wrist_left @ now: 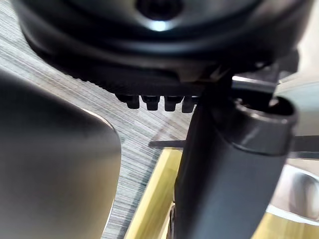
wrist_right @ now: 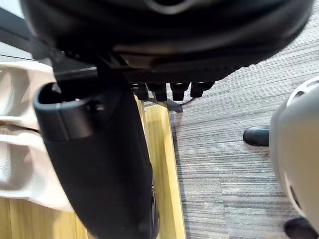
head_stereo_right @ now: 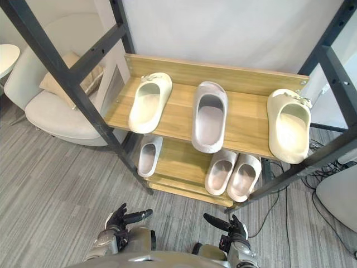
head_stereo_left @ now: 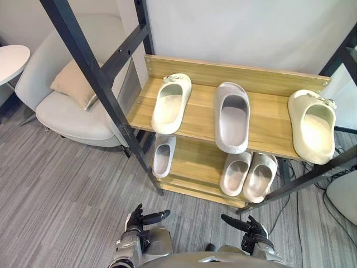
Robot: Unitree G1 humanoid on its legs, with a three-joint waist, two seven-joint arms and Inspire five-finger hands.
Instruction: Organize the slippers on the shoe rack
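Grey striped carpet [head_stereo_left: 67, 190] is running under a wooden shoe rack [head_stereo_left: 234, 74] with a black frame, and an armchair [head_stereo_left: 72, 111] is standing beside it. On the upper shelf [head_stereo_left: 270, 120] one cream slipper [head_stereo_left: 171, 103] is lying near the left edge. Its likely mate, the second cream slipper [head_stereo_left: 312, 125], is overhanging the front at the right edge, and a grey slipper [head_stereo_left: 232, 117] is sitting between them. On the lower shelf [head_stereo_left: 195, 159] a small grey slipper [head_stereo_left: 163, 156] is lying by the left edge, and a pale pair [head_stereo_left: 248, 175] is resting side by side toward the right edge.

Both hands are hanging low over the carpet, short of the rack's front edge. The left hand [head_stereo_left: 138, 222] and the right hand [head_stereo_left: 252, 229] are showing relaxed fingers with thumbs pointing inward, gripping nothing. Every slipper is lying well apart from them.

By my reading, sorting is not yet under way. The next move is calling for a reach up to the upper shelf, probably to bring the split cream slippers together.
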